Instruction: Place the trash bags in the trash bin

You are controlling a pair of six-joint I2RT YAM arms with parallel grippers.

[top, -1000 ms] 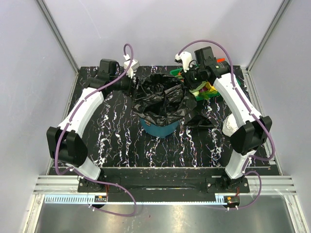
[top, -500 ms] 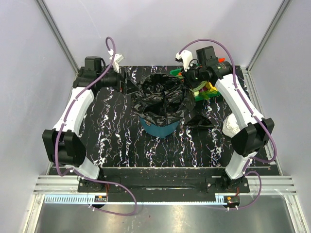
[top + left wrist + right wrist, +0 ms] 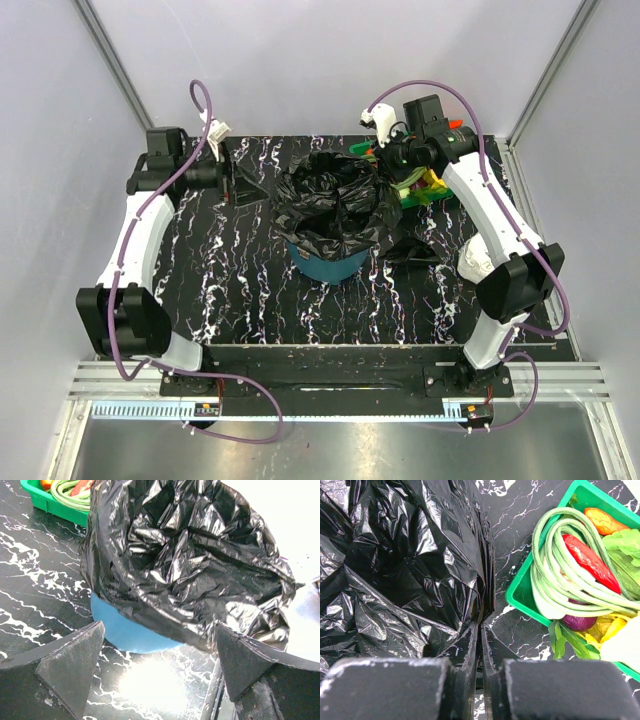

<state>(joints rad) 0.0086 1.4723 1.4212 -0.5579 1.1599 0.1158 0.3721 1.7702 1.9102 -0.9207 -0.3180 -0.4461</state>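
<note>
Left claw (image 3: 243, 187) gapes; right claw (image 3: 481, 626) pinches trash bags (image 3: 395, 555).

light: bright, even, overhead | shadows: faint | glare: on glossy black white-veined tabletop (image 3: 150, 687) and wrinkled black plastic bags (image 3: 190, 555) | left wrist view: upper-right corner overexposed

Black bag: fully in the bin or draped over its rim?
Draped over. The trash bag bunches on top of the trash bin and hangs down its outside; only the lower teal wall shows.
</note>
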